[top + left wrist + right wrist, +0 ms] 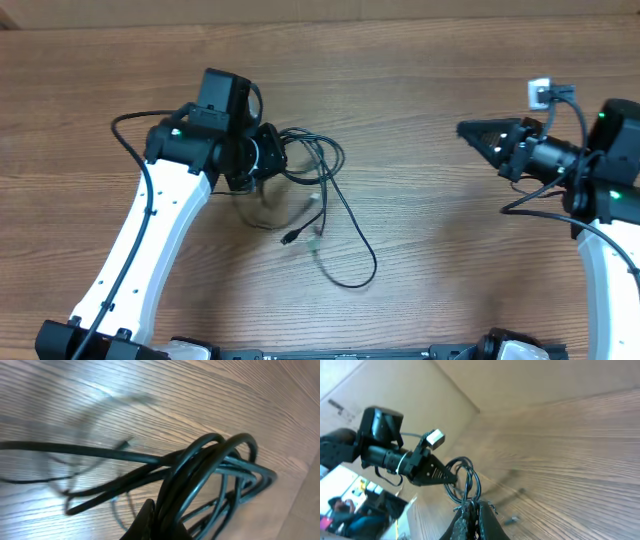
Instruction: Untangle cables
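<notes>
The cables (335, 195) are a tangle of thin black cords. My left gripper (268, 155) is shut on the bunch and holds it above the wooden table; loops stick out to the right and loose ends hang down, with small plugs (289, 238) near the table. In the left wrist view the cables (200, 465) loop out from between my fingers (160, 522). My right gripper (465, 130) is shut and empty, well to the right of the tangle, pointing at it. In the right wrist view my fingertips (472, 509) are together, and the cables (468, 476) hang beyond them.
A long cord tail curves across the table towards the front (352, 283). A beige panel (330, 8) runs along the table's back edge. A small white block (539, 93) sits on my right arm. Clutter shows past the table's left edge (350, 500).
</notes>
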`<state>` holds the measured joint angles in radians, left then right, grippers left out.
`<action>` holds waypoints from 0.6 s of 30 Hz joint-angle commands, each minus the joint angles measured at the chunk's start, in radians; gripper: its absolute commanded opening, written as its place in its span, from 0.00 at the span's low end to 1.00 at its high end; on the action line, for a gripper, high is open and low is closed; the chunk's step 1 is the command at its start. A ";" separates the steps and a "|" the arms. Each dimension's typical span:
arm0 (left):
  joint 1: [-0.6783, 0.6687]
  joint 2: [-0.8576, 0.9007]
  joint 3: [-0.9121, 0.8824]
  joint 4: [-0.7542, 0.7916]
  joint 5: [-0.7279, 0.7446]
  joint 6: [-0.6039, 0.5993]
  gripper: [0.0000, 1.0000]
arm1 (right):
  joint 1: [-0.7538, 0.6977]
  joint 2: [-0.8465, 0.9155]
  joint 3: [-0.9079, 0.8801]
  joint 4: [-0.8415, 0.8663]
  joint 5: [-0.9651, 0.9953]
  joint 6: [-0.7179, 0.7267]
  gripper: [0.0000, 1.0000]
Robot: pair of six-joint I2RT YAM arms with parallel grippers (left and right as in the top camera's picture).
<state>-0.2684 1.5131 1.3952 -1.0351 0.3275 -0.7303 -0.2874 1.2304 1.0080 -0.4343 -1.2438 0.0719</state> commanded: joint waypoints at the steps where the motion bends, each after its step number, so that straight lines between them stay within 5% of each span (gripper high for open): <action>1: 0.005 -0.006 0.000 0.006 0.004 0.029 0.04 | -0.039 -0.019 0.020 0.000 -0.042 0.013 0.04; 4: -0.005 -0.006 0.000 0.024 0.028 0.069 0.04 | -0.039 -0.019 0.020 -0.002 -0.042 0.013 0.15; 9: -0.023 -0.006 0.001 0.092 0.165 0.283 0.04 | -0.038 -0.019 0.020 -0.011 -0.043 0.005 0.84; 14: -0.057 -0.006 0.001 0.206 0.359 0.496 0.04 | 0.032 -0.019 0.020 -0.103 -0.082 -0.188 0.85; 18: -0.103 -0.006 0.001 0.263 0.435 0.536 0.04 | 0.156 -0.018 0.020 -0.177 -0.081 -0.365 0.78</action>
<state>-0.3344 1.5131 1.3941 -0.7990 0.6384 -0.2867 -0.2108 1.2285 1.0122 -0.5907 -1.3052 -0.1146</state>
